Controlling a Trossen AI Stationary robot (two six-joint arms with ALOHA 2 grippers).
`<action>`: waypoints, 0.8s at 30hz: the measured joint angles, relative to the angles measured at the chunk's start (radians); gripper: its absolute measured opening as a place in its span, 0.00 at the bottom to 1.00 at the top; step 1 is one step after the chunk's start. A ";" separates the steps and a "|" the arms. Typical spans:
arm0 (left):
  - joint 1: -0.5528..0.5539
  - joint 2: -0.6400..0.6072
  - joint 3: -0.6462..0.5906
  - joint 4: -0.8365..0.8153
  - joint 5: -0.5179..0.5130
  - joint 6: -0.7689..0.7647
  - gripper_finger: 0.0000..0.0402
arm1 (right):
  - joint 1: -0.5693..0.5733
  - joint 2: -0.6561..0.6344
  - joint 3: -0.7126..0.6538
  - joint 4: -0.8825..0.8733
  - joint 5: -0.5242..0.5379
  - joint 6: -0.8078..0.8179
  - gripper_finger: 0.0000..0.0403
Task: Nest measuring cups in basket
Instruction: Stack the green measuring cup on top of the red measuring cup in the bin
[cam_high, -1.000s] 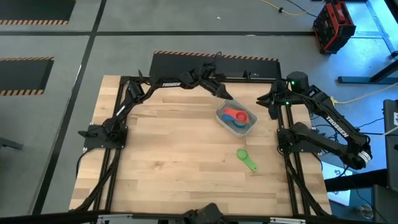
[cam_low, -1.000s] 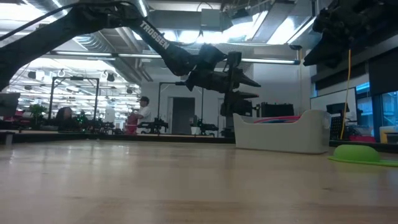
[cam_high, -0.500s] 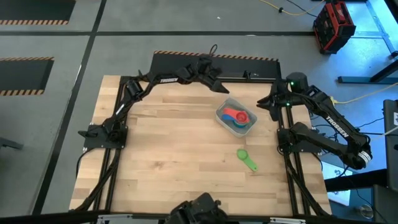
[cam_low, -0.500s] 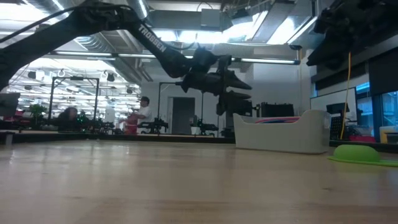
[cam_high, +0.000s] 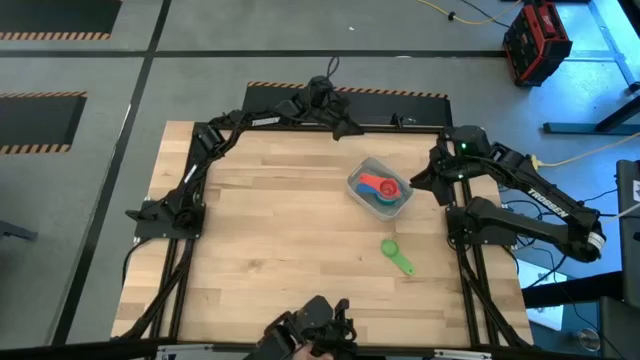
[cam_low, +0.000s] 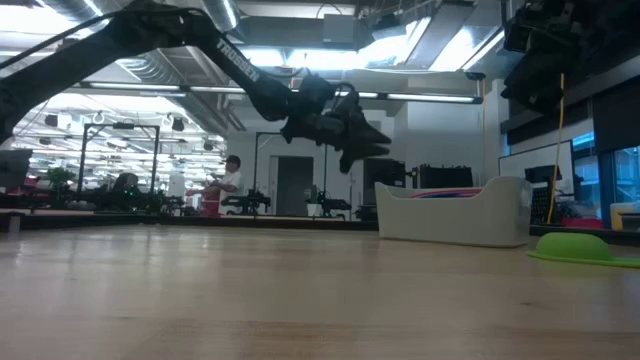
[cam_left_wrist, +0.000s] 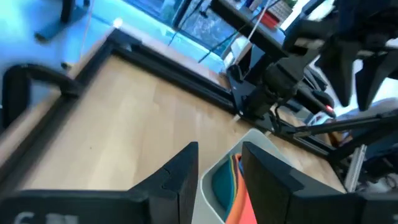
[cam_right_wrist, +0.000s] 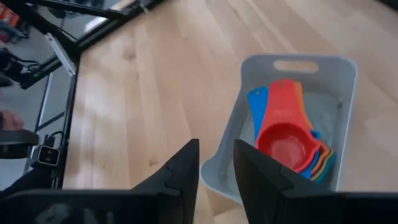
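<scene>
1. Grey translucent basket (cam_high: 379, 189) sitting at approx 2 o'clock from table (cam_high: 260, 250) centre, w/ a nested stack of measuring cups (cam_high: 378, 187) inside – red one (cam_right_wrist: 285, 140) on top, orange, blue & teal edges peeking beneath.
2. Handles fanned toward basket's slotted end in right wrist view.
3. Green cup (cam_high: 394, 253) lying alone on the wood, bowl down, at approx 5 o'clock of basket, near but apart.
4. Left gripper (cam_high: 341, 125) up in the air over table's far edge, at approx 11 o'clock of basket; fingers (cam_left_wrist: 180, 174) parted a narrow gap, nothing between them.
5. Right gripper (cam_high: 427, 176) hovering off basket's 3 o'clock side by the table's right rail; fingers (cam_right_wrist: 180, 171) slightly apart, gripping nothing.
6. Low view: green cup (cam_low: 578, 246) dome-up on the boards, basket (cam_low: 455, 212) behind it, a person (cam_low: 228, 184) far back in the room.
7. Bottom edge of high view: dark gear (cam_high: 310, 335) poking in, can't tell what.
</scene>
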 joint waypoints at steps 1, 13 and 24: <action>0.002 -0.010 0.000 -0.003 0.004 0.012 0.29 | 0.028 0.000 0.000 0.000 0.032 0.031 0.26; -0.021 -0.202 0.000 -0.489 -0.088 0.410 0.29 | 0.412 0.000 0.000 -0.042 0.370 0.400 0.26; -0.166 -0.334 0.000 -1.026 -0.397 0.740 0.29 | 0.604 0.002 -0.068 -0.011 0.481 0.651 0.26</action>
